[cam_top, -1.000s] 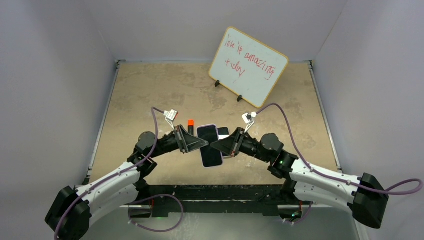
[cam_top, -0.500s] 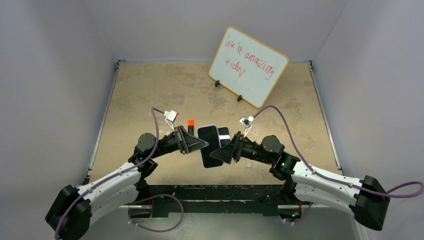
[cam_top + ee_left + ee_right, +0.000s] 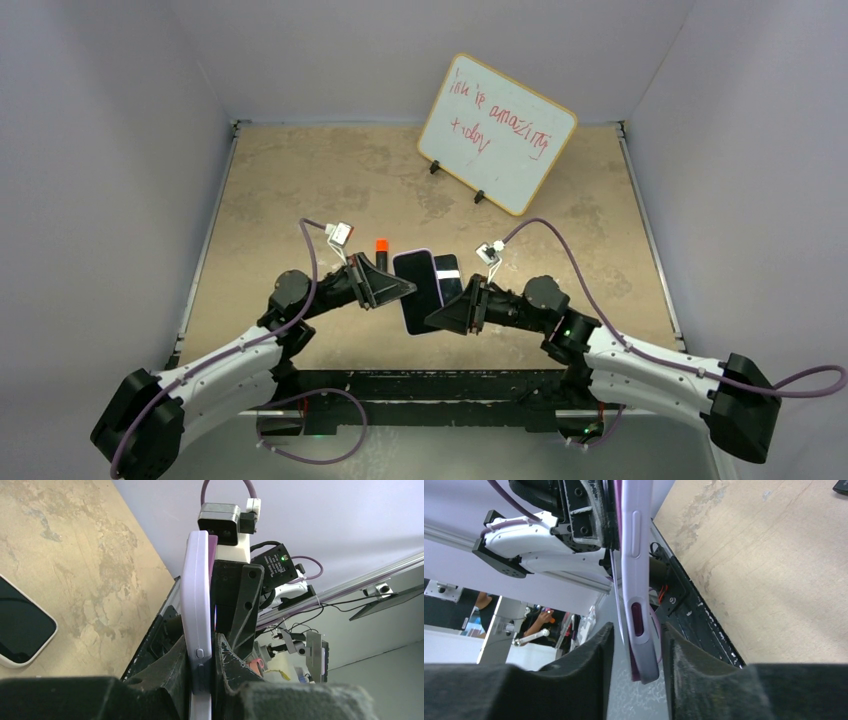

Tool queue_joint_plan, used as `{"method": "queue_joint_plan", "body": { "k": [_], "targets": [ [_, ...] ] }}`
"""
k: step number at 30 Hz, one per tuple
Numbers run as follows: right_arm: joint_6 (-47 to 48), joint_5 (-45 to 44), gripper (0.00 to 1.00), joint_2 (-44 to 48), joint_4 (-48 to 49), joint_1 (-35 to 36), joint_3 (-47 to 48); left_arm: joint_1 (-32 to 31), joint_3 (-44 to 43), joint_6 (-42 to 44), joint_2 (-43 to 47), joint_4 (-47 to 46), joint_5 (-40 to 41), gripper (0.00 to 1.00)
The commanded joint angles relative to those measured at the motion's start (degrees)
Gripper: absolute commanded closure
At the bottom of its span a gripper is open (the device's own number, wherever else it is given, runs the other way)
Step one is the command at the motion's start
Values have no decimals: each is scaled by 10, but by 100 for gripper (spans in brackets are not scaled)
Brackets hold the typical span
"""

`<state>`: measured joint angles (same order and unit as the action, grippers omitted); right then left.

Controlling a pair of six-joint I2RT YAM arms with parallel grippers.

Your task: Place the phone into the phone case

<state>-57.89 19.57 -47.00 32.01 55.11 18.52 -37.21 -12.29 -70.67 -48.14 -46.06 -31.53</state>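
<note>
The pale lavender phone case (image 3: 418,290) hangs level above the table with its dark inner face up. My left gripper (image 3: 406,290) is shut on its left long edge; in the left wrist view the case (image 3: 196,595) stands edge-on, pinched between the pads (image 3: 200,647). My right gripper (image 3: 433,319) is open at the case's near right corner. In the right wrist view the case's end (image 3: 636,555) sits between the fingers (image 3: 639,628) with a gap on each side. The phone (image 3: 450,272) lies screen up on the table, partly hidden under the case; its black screen (image 3: 20,625) shows in the left wrist view.
A black marker with an orange cap (image 3: 381,245) lies just behind my left gripper. A whiteboard with red writing (image 3: 497,132) stands propped at the back right. White walls close the table on three sides, and a black rail runs along its near edge (image 3: 430,380).
My right gripper let go of the case's right edge, opened, and slid toward the near corner. The case tilted slightly. The left gripper kept its hold.
</note>
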Motion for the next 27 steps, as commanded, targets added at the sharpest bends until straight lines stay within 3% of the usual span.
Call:
{"method": "queue_joint_plan", "body": {
  "k": [1, 5, 7, 9, 12, 13, 17, 20, 23, 27],
  "targets": [
    [-25, 18, 66, 16, 4, 2, 8, -1, -5, 19, 2, -54, 19, 100],
    [-54, 15, 90, 26, -28, 2, 14, -2, -9, 47, -4, -28, 23, 100],
    [-77, 6, 100, 30, -67, 2, 21, -1, -28, 103, 3, 49, 31, 100],
    [-98, -1, 100, 30, -82, 2, 23, -1, -42, 143, 14, 131, 49, 100],
    [-104, -3, 100, 23, -69, 1, 24, -1, -55, 165, 23, 157, 46, 100],
    [-93, -4, 98, 20, -66, 2, 27, -1, -61, 169, 23, 162, 38, 100],
    [-57, -32, 64, 31, -74, 1, 33, -1, -76, 176, 26, 174, -16, 100],
    [-25, -61, 46, 52, -101, 1, 47, -1, -82, 186, 36, 194, -54, 100],
    [1, -87, 36, 69, -133, 2, 63, -1, -90, 201, 49, 225, -83, 100],
    [22, -98, 35, 73, -137, 2, 79, -1, -91, 207, 49, 226, -124, 100]
  ]
}}
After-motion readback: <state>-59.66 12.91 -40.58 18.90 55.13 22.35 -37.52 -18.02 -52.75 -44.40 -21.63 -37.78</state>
